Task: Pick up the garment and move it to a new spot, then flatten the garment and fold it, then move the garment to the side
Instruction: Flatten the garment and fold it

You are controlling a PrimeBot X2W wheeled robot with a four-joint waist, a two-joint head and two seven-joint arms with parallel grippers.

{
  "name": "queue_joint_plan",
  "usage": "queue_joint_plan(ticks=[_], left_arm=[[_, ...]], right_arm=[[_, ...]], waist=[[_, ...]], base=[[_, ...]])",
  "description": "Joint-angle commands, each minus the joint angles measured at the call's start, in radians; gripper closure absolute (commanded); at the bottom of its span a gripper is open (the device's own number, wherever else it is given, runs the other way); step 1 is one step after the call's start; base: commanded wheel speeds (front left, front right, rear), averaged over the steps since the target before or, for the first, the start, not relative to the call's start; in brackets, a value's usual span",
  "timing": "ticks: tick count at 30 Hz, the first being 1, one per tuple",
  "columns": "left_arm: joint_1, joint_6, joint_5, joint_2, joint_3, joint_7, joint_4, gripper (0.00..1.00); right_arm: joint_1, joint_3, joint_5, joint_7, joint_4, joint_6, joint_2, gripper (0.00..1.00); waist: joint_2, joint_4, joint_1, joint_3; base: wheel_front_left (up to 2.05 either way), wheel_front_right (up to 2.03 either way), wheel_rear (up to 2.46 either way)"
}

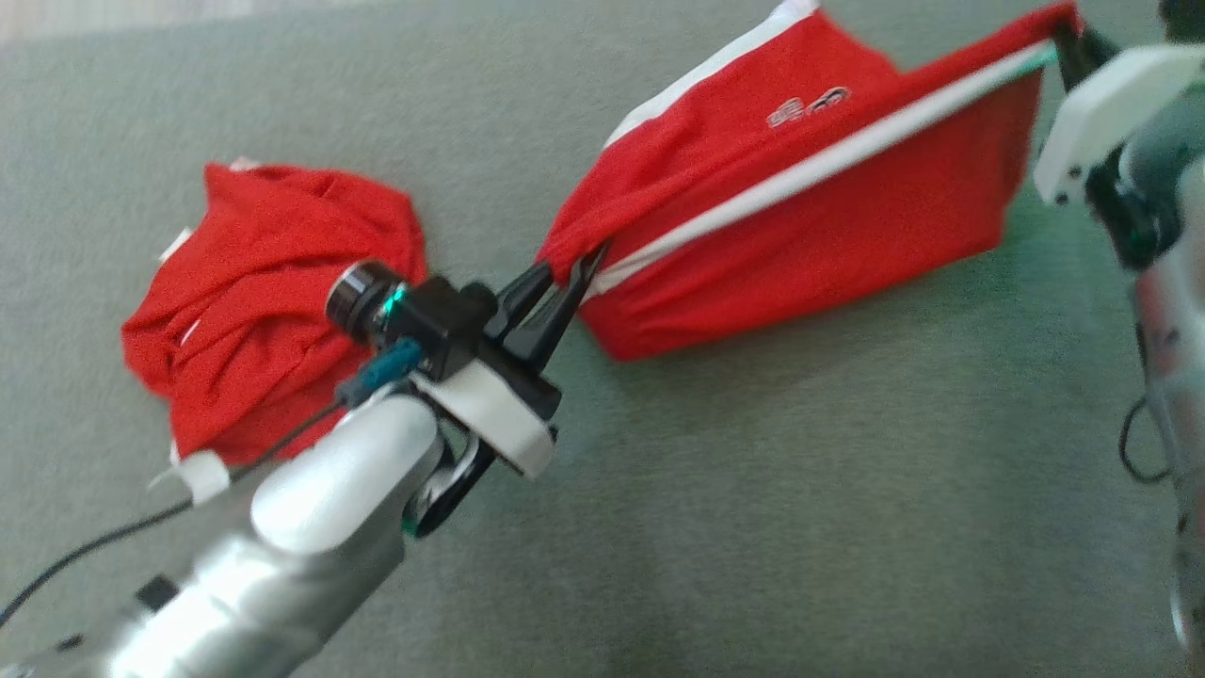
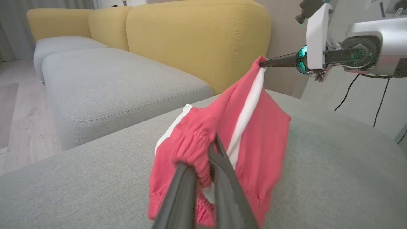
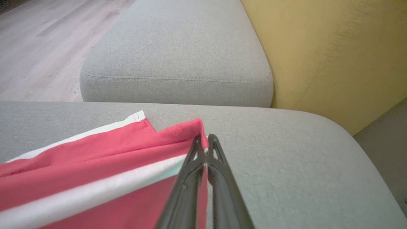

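Observation:
The garment (image 1: 800, 179) is a pair of red shorts with white side stripes, stretched in the air above the grey cushion (image 1: 753, 490) between both grippers. My left gripper (image 1: 570, 268) is shut on its gathered waistband end, seen bunched between the fingers in the left wrist view as the garment (image 2: 254, 136). My right gripper (image 1: 1068, 33) is shut on the far corner at the upper right. In the right wrist view that gripper (image 3: 206, 143) pinches the red hem of the garment (image 3: 95, 165). The left wrist view shows the right gripper (image 2: 262, 63) holding the top corner.
A second red garment (image 1: 273, 292) lies crumpled on the cushion at the left, partly behind my left wrist. Yellow sofa backrests (image 2: 197, 38) rise behind the cushions. A neighbouring grey cushion (image 3: 178, 54) adjoins this one, with wooden floor (image 3: 41, 47) beyond.

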Motion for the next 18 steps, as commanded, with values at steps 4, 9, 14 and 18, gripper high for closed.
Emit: queue_joint_plan(ticks=[4,9,14,18], left_arm=[[-0.106,-0.023,0.005,-0.025,0.041,-0.001,0.032,1.00],[-0.156,-0.040,0.009,-0.082,0.038,-0.011,0.089,1.00],[-0.191,-0.049,0.014,-0.118,0.044,-0.024,0.135,1.00],[-0.218,-0.060,0.021,-0.155,0.052,-0.038,0.180,1.00]], right_arm=[[-0.127,-0.019,-0.077,-0.002,0.039,-0.002,0.017,1.00],[-0.199,-0.048,-0.135,-0.022,0.124,-0.002,0.011,1.00],[-0.247,-0.072,-0.167,-0.054,0.180,-0.002,0.010,1.00],[-0.288,-0.098,-0.189,-0.099,0.239,-0.002,0.008,1.00]], waist=[[-0.0001,0.096,-0.0002,0.095],[-0.0001,0.142,-0.0002,0.145],[-0.0001,0.169,-0.0002,0.180],[-0.0001,0.197,-0.0002,0.207]], base=[[0.00,0.00,0.00],[0.00,0.00,0.00],[0.00,0.00,0.00],[0.00,0.00,0.00]])
